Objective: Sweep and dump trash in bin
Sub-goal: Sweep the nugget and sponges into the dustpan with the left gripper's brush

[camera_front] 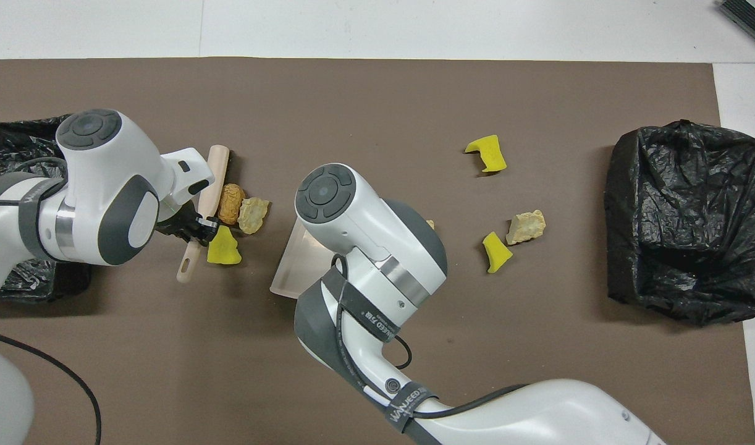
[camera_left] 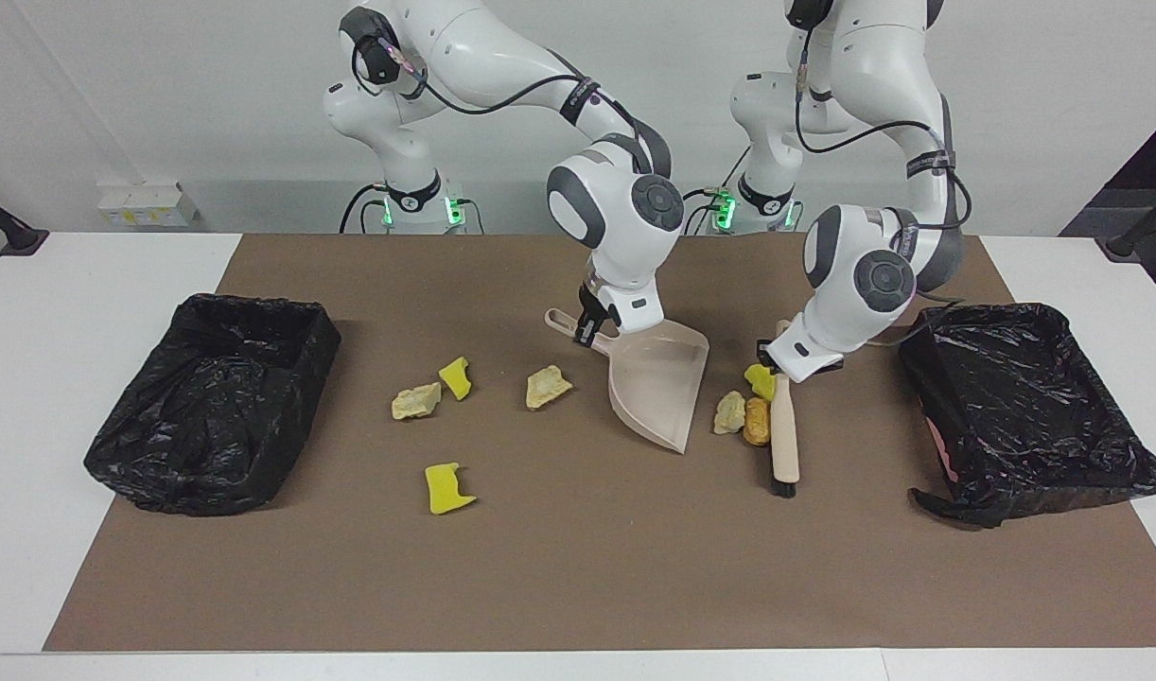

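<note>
— Progress so far?

— Early, I'd judge. Starting at the right arm's end of the table: the black-lined bin shows no trash inside. Four chunks lie scattered on the brown mat between that bin and the dustpan, unswept.

— And the arms?

— The right gripper is clamped on the dustpan's handle, pan tilted with its lip on the mat; nothing shows in it. Just beside it, three more chunks sit bunched against the brush, between brush and pan. The left gripper is closed around the brush handle.

— So what's left?

— Nearly everything, it seems: pushing those three into the pan, gathering the other four, then tipping the load out. The second bin, at the left arm's end, also shows no trash.
</note>
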`<state>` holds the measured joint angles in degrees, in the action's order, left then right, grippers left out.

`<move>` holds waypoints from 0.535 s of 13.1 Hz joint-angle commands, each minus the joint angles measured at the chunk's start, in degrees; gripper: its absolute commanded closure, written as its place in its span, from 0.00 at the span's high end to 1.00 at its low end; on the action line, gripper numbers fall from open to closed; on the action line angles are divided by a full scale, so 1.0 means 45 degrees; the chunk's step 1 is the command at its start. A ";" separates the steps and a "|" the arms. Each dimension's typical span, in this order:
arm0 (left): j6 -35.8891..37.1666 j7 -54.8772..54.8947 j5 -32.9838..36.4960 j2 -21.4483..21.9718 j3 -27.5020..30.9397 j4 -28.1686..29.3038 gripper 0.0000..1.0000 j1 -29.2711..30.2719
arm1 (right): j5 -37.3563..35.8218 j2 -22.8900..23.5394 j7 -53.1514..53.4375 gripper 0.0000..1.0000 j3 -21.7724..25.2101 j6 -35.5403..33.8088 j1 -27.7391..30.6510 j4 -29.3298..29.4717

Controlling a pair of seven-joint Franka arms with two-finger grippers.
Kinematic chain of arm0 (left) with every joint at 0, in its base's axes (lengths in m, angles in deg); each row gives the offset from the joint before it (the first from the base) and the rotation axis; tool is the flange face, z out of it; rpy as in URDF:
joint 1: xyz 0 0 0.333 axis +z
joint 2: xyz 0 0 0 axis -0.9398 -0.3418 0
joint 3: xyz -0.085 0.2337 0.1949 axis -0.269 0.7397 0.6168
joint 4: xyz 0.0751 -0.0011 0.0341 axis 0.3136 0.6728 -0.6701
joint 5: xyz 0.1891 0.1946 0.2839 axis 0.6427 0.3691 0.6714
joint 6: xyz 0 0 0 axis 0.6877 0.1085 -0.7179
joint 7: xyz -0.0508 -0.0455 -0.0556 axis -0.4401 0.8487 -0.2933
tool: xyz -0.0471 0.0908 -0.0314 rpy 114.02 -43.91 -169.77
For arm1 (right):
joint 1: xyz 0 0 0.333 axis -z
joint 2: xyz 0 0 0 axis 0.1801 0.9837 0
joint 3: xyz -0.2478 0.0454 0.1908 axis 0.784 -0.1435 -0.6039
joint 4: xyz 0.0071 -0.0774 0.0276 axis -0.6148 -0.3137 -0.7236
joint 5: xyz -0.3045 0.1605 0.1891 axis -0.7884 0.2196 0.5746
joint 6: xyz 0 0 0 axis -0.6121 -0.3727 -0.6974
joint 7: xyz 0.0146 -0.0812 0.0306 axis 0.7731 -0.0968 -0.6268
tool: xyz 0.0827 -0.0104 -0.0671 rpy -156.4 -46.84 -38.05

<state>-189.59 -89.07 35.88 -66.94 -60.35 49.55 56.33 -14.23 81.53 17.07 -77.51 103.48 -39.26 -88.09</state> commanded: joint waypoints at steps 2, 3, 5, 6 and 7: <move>-0.0075 -0.0389 -0.1340 0.0818 0.0190 0.1120 0.00 -0.1739 | -0.0142 -0.0436 0.0262 0.00 -0.0079 0.0414 -0.0046 -0.0604; 0.0080 -0.0369 -0.1673 0.0915 0.0190 0.1139 0.00 -0.2091 | -0.0103 -0.0417 0.0301 0.00 -0.0079 0.0452 -0.0027 -0.0604; 0.0586 -0.0369 -0.2338 0.0994 0.0190 0.0966 0.00 -0.2620 | -0.0064 -0.0397 0.0476 0.00 -0.0079 0.0511 -0.0027 -0.0585; 0.0802 -0.0369 -0.2496 0.1130 0.0209 0.0906 0.00 -0.2545 | -0.0064 -0.0397 0.0477 0.00 -0.0079 0.0550 -0.0027 -0.0585; 0.0959 -0.0427 -0.2516 0.1460 0.0248 0.0925 0.00 -0.2447 | -0.0083 -0.0397 0.0322 0.00 -0.0079 0.0550 0.0031 -0.0565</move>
<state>-187.47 -91.24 26.30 -63.80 -60.52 52.30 45.35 -14.22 81.14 17.74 -77.51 104.00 -39.48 -88.73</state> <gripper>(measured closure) 0.736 0.674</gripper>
